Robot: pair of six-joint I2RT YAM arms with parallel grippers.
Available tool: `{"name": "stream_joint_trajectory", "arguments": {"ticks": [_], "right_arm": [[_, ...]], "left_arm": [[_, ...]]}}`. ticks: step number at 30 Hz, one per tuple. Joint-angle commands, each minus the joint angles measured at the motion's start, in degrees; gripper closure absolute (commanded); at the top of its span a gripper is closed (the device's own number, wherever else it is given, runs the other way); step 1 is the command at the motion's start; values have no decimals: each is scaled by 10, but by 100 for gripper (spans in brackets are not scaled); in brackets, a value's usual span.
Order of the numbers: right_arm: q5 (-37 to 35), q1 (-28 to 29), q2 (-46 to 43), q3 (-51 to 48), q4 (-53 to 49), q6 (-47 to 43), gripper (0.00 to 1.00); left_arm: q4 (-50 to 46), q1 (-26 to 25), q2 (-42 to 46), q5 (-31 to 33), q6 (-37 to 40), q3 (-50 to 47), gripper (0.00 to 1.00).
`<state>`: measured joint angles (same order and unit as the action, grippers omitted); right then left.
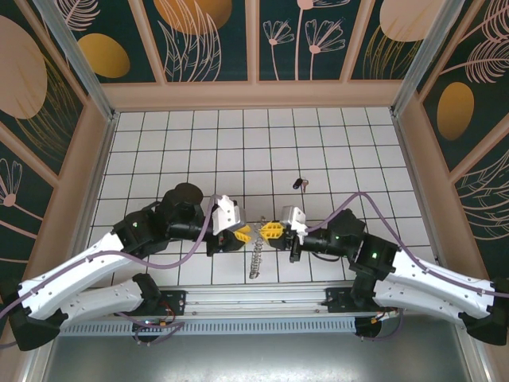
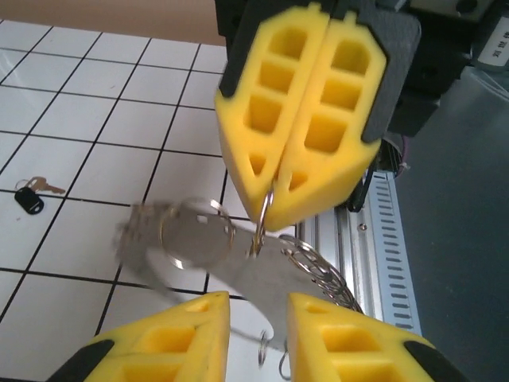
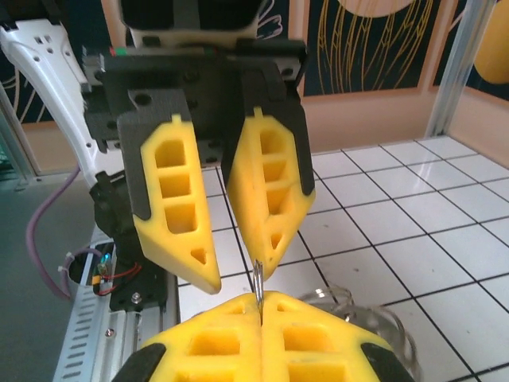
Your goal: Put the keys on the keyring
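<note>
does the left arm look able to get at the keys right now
Likely yes: the left end effector is open, gripping nothing, and the keys lie alone on bare tiles beyond it. The right end effector, shut on the keyring, sits aside.

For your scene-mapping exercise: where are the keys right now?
The keys lie on the white tiles just beyond the right gripper in the top view; the left wrist view shows them at its left edge.
</note>
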<state>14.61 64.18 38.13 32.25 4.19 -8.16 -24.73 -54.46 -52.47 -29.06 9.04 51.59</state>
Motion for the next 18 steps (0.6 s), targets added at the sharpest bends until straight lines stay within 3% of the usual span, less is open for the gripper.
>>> {"name": "stream_joint_trajectory", "arguments": {"ticks": [1, 8, 18], "right_arm": [[15, 2, -11, -21, 80, 17, 100], [27, 2, -21, -69, 193, 39, 100], [47, 2, -24, -107, 286, 57, 100]], "left_arm": [[88, -3, 18, -29, -42, -25, 74], [165, -2, 42, -47, -75, -55, 70], [179, -3, 38, -51, -75, -60, 71]]}}
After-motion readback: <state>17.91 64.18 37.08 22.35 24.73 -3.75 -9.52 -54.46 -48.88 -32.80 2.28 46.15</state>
